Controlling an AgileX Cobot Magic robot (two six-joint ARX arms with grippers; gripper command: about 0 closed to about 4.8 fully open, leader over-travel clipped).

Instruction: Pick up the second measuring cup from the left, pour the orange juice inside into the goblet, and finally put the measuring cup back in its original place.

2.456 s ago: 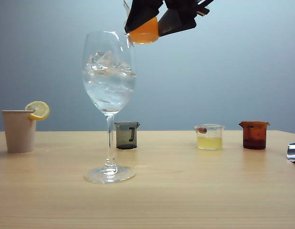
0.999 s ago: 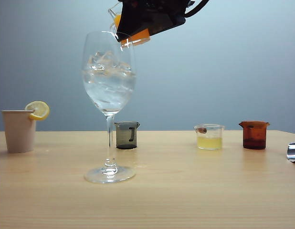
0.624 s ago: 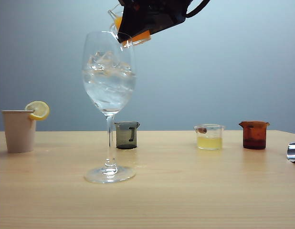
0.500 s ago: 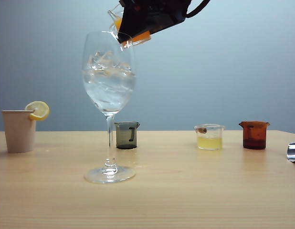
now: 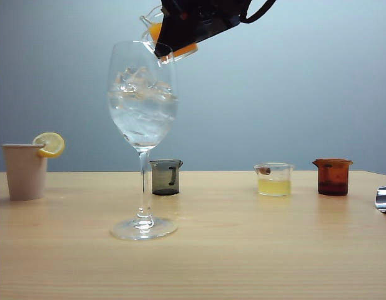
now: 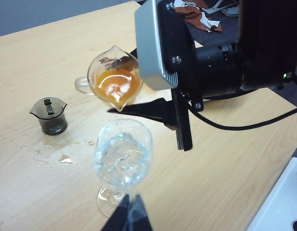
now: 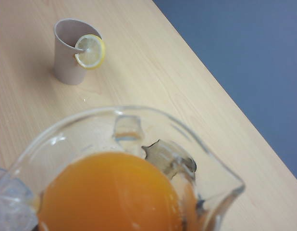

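The goblet [image 5: 143, 119] stands on the wooden table with ice and clear liquid in its bowl. Above its rim my right gripper [image 5: 180, 31] is shut on the measuring cup [image 5: 157, 25], which is tilted with its pour lip toward the goblet. The orange juice [image 5: 187, 49] sits inside the cup and no stream shows. In the left wrist view the measuring cup [image 6: 115, 82] hangs with its lip over the goblet [image 6: 122, 156], and my left gripper [image 6: 129, 214] is shut and empty near the goblet's foot. The orange juice [image 7: 110, 192] shows low in the right wrist view.
A beige paper cup [image 5: 24, 172] with a lemon slice stands at the left. A smoky dark cup [image 5: 165, 177] is behind the goblet. A clear cup of pale yellow liquid [image 5: 274, 179] and a brown cup [image 5: 333, 177] stand at the right. Spilled drops [image 6: 62, 156] lie on the table.
My right gripper has rolled the measuring cup from nearly upright to tilted, lip over the goblet's rim, with a little more tilt in the last second. The left gripper has sunk a little; the goblet has stayed still.
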